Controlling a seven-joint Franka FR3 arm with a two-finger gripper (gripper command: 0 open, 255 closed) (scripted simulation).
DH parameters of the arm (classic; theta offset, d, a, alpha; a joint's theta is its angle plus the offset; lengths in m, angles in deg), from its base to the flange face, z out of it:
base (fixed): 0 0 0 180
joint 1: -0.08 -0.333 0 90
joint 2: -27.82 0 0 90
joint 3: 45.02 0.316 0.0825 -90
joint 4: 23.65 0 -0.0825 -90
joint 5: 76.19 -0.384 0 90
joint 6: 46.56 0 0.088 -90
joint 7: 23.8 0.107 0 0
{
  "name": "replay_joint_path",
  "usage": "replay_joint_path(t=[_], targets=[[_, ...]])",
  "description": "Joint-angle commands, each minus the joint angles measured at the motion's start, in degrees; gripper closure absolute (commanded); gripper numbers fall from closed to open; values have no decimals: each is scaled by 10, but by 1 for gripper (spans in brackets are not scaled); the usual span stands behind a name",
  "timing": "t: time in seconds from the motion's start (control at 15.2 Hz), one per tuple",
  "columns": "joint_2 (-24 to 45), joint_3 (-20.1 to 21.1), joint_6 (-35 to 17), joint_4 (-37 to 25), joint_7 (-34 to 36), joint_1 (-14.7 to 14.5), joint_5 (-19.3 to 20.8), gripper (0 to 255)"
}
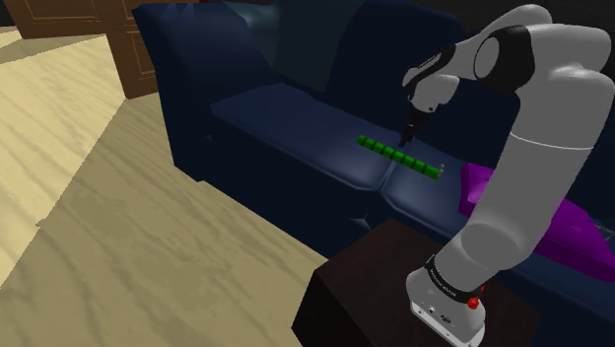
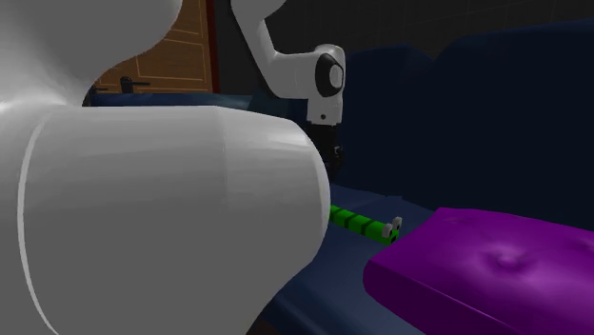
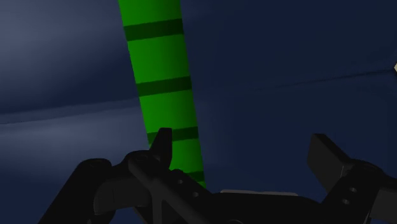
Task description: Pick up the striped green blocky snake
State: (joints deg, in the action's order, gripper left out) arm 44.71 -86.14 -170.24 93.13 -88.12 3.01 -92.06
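The green snake with darker green stripes (image 1: pixel 397 157) lies stretched along the dark blue sofa seat (image 1: pixel 266 108), across the seam between two seat cushions. In the second exterior view the snake (image 2: pixel 360 225) ends in a small head with pale eyes, close to a purple cushion. My gripper (image 1: pixel 407 141) hangs just above the snake's middle, pointing down. In the wrist view the gripper (image 3: pixel 243 141) is open, and the snake (image 3: pixel 162 83) runs close along the inner side of one finger (image 3: pixel 163 143), untouched. Nothing is held.
A purple cushion (image 1: pixel 552 227) lies on the seat beyond the snake's head. The sofa's back rises behind the gripper. The dark stand (image 1: pixel 384 266) sits against the sofa front. Pale wooden floor (image 1: pixel 89 197) and brown wooden furniture (image 1: pixel 89 30) lie toward the shoulder view's left.
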Motion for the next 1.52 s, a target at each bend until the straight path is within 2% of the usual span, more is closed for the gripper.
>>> replay_joint_path(t=[0.0,0.2,0.26,0.86,0.92,1.45], targets=[[57,16,5,-41,-46,32,-39,0],[133,45,15,-107,-91,78,-76,0],[140,48,16,-114,-94,83,-79,0],[178,68,-22,-110,-111,97,-106,0],[178,68,-21,-110,-111,97,-106,255],[178,68,-21,-111,-111,97,-106,255]])
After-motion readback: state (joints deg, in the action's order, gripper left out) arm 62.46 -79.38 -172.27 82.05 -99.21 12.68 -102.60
